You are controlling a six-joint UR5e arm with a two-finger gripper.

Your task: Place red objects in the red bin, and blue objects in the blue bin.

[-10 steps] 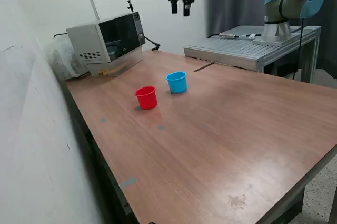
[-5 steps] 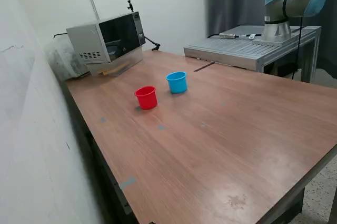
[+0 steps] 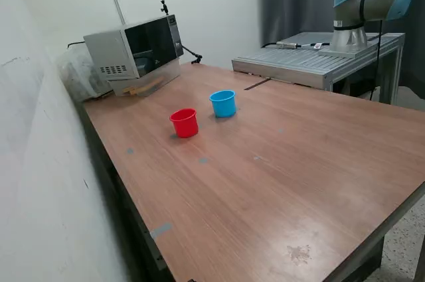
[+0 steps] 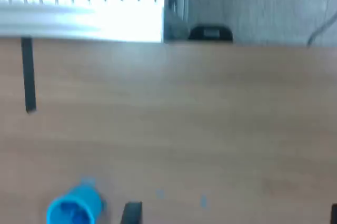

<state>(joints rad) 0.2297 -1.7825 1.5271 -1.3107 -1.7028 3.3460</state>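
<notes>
The red cup (image 3: 184, 123) and the light-blue cup (image 3: 223, 103) stand upright, side by side, on the wooden table (image 3: 299, 162). No red or dark blue cubes show on the table. In the wrist view the blue cup (image 4: 73, 211) is seen from high above, and darker blue shapes lie inside it, too blurred to name. The red cup is outside that view. My gripper (image 4: 231, 218) is out of the exterior view. In the wrist view only its two dark fingertips (image 4: 131, 212) show at the picture's edge, wide apart, with nothing between them.
A microwave (image 3: 136, 53) stands at the table's far corner on the exterior view's left. A grey metal platform (image 3: 312, 63) carrying the arm's base (image 3: 365, 10) adjoins the far right. A dark strip (image 4: 29, 74) marks the table. A wall runs along the left.
One second ago the gripper hung at the top of the exterior view, above the cups. It has risen out of that view. The cups have not moved.
</notes>
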